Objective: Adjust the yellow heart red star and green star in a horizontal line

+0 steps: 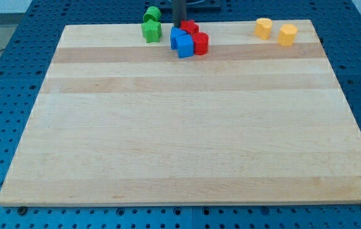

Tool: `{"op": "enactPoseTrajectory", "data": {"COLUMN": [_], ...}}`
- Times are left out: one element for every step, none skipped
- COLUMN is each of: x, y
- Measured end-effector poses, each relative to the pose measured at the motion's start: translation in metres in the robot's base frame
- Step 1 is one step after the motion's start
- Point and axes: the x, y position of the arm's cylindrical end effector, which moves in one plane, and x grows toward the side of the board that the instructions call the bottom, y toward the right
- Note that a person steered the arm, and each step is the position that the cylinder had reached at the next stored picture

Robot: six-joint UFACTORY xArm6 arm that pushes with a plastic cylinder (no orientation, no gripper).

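All the blocks sit near the board's top edge. A green block [151, 30] that looks star-shaped lies at the top left of centre, with a second, rounder green block [152, 13] just above it. A red block [189, 27], possibly a star, touches a rounder red block [200, 43] below it. Two yellow blocks [264, 28] [287, 35] lie at the top right; I cannot tell which is the heart. My tip [179, 27] comes down from the view's top, right beside the upper red block's left side and just above the blue blocks.
Two blue blocks [177, 36] [184, 46] are packed against the left of the red pair. The wooden board [180, 127] rests on a blue perforated table [2, 76]. The upper green block sits at the board's top edge.
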Motion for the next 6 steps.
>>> {"op": "enactPoseTrajectory", "data": {"x": [0.0,-0.002,-0.002,-0.002,-0.003,0.007], "y": [0.044,0.069,0.084,0.094,0.1,0.22]}}
